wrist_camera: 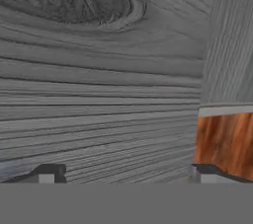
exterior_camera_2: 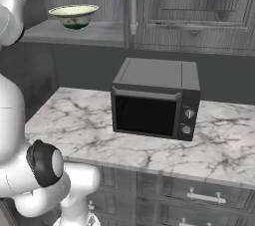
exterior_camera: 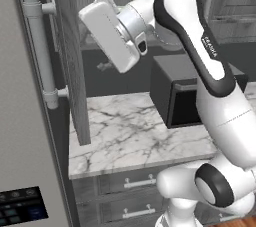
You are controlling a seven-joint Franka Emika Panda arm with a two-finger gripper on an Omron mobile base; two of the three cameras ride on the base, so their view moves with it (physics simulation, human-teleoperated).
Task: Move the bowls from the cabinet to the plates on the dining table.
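Off-task items on and around the counter

We see a black microwave (exterior_camera_2: 155, 101) sitting on the marble countertop (exterior_camera_2: 89, 120), door closed, two round knobs down its right side. Under the countertop we spot grey drawers (exterior_camera_2: 199, 197) with small silver handles. At the left of the left base view stands a pale panel with a dark control display (exterior_camera: 22, 207) low on it. In the hand view we catch a strip of orange-brown wood floor (wrist_camera: 226, 141).

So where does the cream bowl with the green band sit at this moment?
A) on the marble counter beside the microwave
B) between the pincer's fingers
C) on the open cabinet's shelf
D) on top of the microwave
C: the bowl rests on the open cabinet shelf, above the microwave and to its left.
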